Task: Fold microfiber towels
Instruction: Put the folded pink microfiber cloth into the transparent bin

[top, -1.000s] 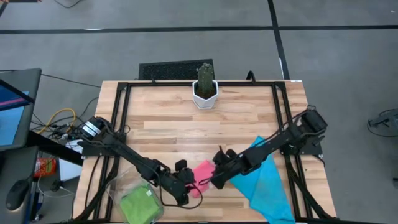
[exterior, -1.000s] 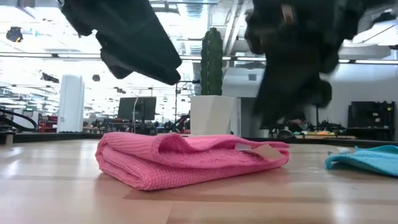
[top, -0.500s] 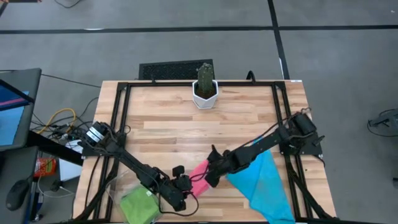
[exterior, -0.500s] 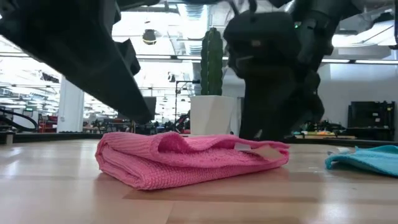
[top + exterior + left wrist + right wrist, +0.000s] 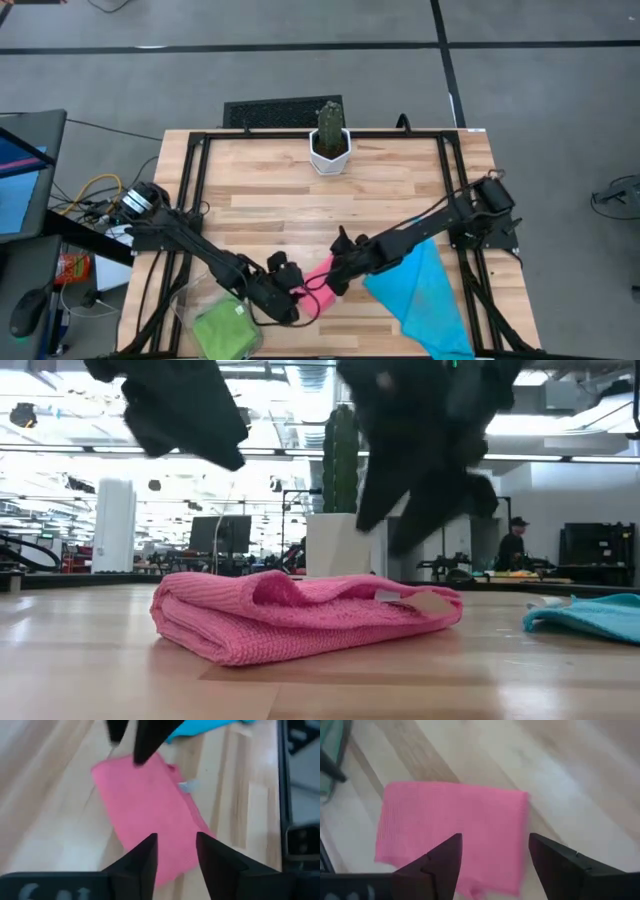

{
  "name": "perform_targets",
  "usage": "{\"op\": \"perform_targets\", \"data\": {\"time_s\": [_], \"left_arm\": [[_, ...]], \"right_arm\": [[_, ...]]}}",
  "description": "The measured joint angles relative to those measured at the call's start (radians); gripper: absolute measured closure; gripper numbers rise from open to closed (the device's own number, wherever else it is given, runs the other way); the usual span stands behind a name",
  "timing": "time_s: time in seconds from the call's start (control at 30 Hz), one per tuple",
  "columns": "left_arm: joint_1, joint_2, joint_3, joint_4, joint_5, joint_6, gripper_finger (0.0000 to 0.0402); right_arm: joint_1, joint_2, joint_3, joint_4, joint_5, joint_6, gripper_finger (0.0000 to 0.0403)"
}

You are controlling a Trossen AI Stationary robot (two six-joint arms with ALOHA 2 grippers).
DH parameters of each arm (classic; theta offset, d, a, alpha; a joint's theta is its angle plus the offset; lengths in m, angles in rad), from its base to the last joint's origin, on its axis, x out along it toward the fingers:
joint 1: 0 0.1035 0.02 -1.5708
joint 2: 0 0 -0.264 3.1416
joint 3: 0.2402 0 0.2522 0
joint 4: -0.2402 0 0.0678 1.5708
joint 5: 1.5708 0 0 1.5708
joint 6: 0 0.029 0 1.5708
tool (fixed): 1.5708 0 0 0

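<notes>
From here I see the pink towel [image 5: 318,282] lying folded on the wooden surface [image 5: 270,200], near the front edge and roughly in the middle. In the low view it sits as a flat, doubled bundle [image 5: 300,615] with a small pale tag showing at one end, and nothing is touching it.

My left hand [image 5: 290,290] hangs just above the towel's left end. Through its wrist camera the two dark fingers [image 5: 145,860] stand a little apart with only pink cloth visible in the gap below them, so I read it as partly open and holding nothing.

My right hand [image 5: 340,268] hovers over the towel's other end, reaching in from the right side. Its fingers [image 5: 442,862] are spread wide, framing the pink towel [image 5: 450,835] beneath them without contact; it grips nothing.

The blue towel [image 5: 425,295] lies spread out flat on the surface to the right of the pink one, partly under the right arm; its edge [image 5: 590,615] shows in the low view. The green towel [image 5: 225,328] rests inside the clear plastic bin [image 5: 190,300] at the front left corner. A potted cactus [image 5: 329,135] stands at the far edge of the surface.
</notes>
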Motion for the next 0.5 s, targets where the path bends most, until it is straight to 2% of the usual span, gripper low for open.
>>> {"op": "perform_targets", "data": {"time_s": [0.1,0.17,0.37,0.5], "left_arm": [[0.005,0.024,-0.001,0.004,0.021,-0.219,0.025],[0.007,0.042,-0.002,-0.001,0.052,-0.311,0.023],[0.01,0.1,0.0,-0.003,0.124,-0.544,0.0177],[0.002,0.127,0.003,0.034,0.164,-0.768,0.0158]], "right_arm": [[0.011,-0.072,-0.001,-0.072,0.002,0.011,0.0148],[0.024,-0.119,0.001,-0.141,0.019,0.035,0.0148],[0.075,-0.238,-0.001,-0.326,0.156,0.098,0.0148],[0.094,-0.267,-0.001,-0.357,0.163,0.109,0.0148]]}}
